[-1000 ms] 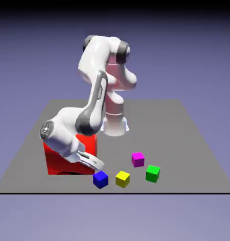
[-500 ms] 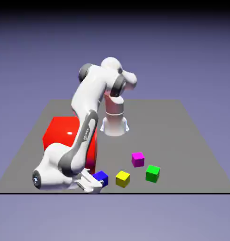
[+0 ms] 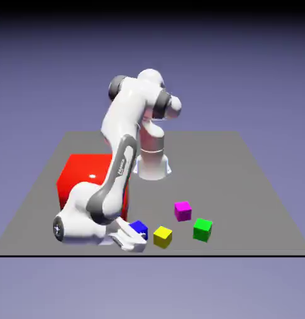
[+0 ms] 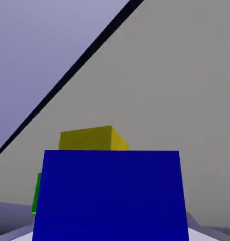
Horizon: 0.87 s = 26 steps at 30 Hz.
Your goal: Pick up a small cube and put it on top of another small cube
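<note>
Holds the small glossy blue cube in the white two-finger pincer, shut down to the cube's width. Reaches in low, near the front edge of the grey tabletop, with the wrist tipped well over and pointing towards the exterior view's right. Cannot tell whether the blue cube touches the tabletop or hangs just above it. Fills the lower middle of the hand view with the blue cube, hiding the fingertips and part of the small yellow cube beyond.

In the exterior view, shows the yellow cube just to the right of the blue one, then the small magenta cube and small green cube farther right. Partly hides the big glossy red block behind the white arm, at the left.
</note>
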### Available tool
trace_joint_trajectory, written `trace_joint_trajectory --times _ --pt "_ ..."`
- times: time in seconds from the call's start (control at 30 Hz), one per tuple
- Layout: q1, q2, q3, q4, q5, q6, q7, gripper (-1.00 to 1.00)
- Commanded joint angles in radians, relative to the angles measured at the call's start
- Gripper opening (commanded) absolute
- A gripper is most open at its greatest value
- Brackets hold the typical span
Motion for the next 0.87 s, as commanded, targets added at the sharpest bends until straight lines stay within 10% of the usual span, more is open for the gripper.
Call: trace_joint_trajectory --times 0.0,0.73,0.77,0.83 --pt "0.014 -0.024 0.004 -0.036 0.019 0.023 0.010 -1.00" --pt "0.168 -0.313 0.236 -0.590 0.408 0.498 0.120 -1.00" --pt "0.168 -0.313 0.236 -0.590 0.408 0.498 0.120 1.00" --pt "0.181 -0.329 0.200 -0.589 0.393 0.471 0.130 1.00"
